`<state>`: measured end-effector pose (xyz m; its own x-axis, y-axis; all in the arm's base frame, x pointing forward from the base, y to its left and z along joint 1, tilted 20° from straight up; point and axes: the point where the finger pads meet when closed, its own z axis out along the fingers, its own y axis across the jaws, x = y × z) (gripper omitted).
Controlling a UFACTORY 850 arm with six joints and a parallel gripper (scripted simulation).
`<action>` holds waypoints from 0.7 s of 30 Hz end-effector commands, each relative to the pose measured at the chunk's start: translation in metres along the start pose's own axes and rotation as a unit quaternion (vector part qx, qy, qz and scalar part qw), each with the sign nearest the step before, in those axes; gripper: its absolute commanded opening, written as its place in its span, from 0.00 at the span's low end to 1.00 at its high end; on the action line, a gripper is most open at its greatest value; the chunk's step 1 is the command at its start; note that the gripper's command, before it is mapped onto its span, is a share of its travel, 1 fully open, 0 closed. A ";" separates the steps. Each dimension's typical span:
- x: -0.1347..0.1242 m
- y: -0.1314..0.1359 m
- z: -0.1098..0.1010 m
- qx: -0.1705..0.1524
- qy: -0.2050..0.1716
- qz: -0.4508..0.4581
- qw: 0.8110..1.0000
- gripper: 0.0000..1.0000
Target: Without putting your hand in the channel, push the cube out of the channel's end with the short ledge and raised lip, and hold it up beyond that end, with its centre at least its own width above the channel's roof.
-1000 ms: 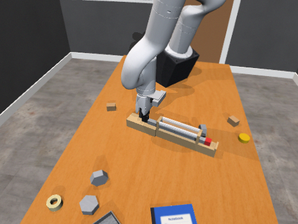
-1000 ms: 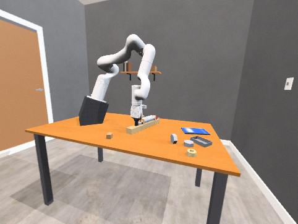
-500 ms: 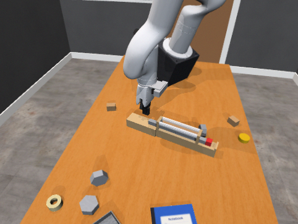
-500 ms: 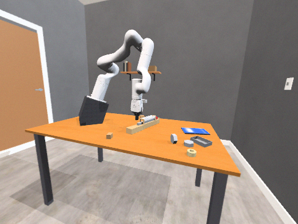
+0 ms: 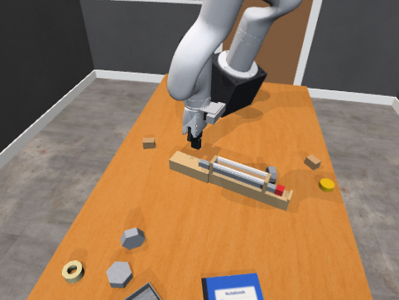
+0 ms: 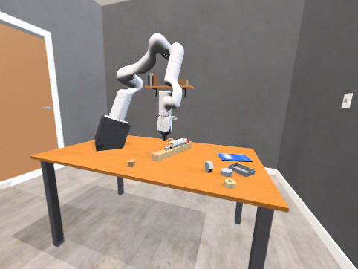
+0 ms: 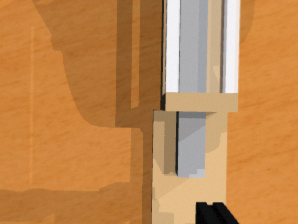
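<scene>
Cube [image 5: 280, 190] sits out on the lipped ledge; my pincer [image 5: 195, 143], clamped empty, must next travel there and grasp it

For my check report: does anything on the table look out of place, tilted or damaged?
Nothing stands out. The red cube sits on the ledge at the channel's far end, and the shut gripper hangs above the opposite end.
</scene>
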<state>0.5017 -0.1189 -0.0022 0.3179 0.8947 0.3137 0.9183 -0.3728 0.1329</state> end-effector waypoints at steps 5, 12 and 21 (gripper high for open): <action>0.077 0.015 0.003 0.008 -0.003 -0.001 1.000 0.00; 0.129 0.013 0.003 0.009 -0.005 -0.001 1.000 0.00; 0.244 0.003 0.001 -0.001 0.001 0.000 1.000 0.00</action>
<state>0.5656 0.0451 0.0550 0.3097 0.8944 0.3227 0.9153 -0.3724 0.1538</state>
